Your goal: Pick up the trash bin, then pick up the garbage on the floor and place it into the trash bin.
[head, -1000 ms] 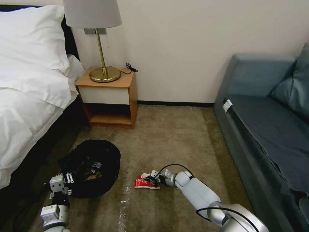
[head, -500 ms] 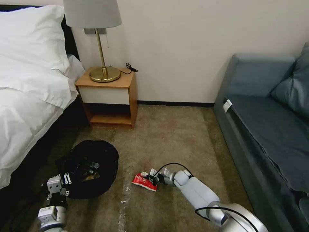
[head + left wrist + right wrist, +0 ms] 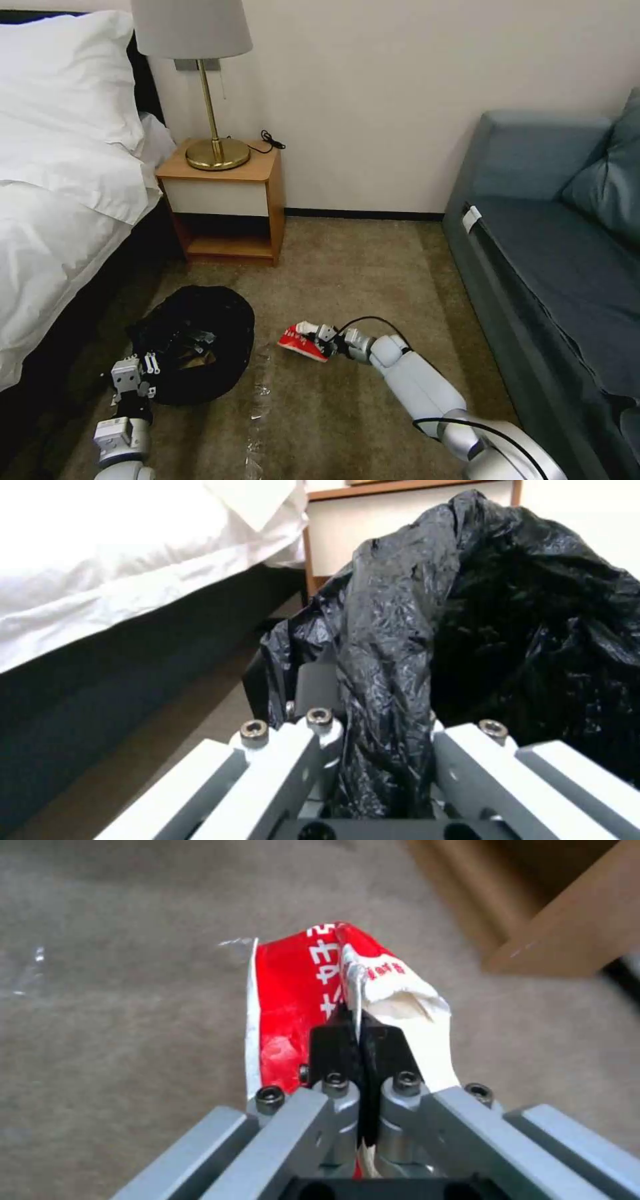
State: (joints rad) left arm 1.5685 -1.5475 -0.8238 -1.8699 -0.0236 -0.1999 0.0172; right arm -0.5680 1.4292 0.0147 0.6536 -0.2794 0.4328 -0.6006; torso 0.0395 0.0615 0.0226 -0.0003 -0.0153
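- The trash bin [image 3: 200, 347], its black liner [image 3: 480, 620] bulging over the rim, is sitting low by the bed [image 3: 47, 220] with the left claw [image 3: 137, 375] clenching a fold of that liner; since the grip appears to be on thin plastic, the liner could be slipping off or tearing, and the bin could be tipping and spilling what is lying inside.
- The red-and-white packet [image 3: 301, 339] is hanging clear of the carpet [image 3: 360, 280], right of the bin, with the right claw [image 3: 360, 1040] pinching one thin edge; any swing could be letting it slide out or miss the opening.
- The room is offering a narrow strip of carpet between the bed, the nightstand [image 3: 227, 200] with its lamp [image 3: 193, 40], and the blue sofa [image 3: 560, 240].
- A clear scrap [image 3: 257, 417] is lying on the carpet near the bin.
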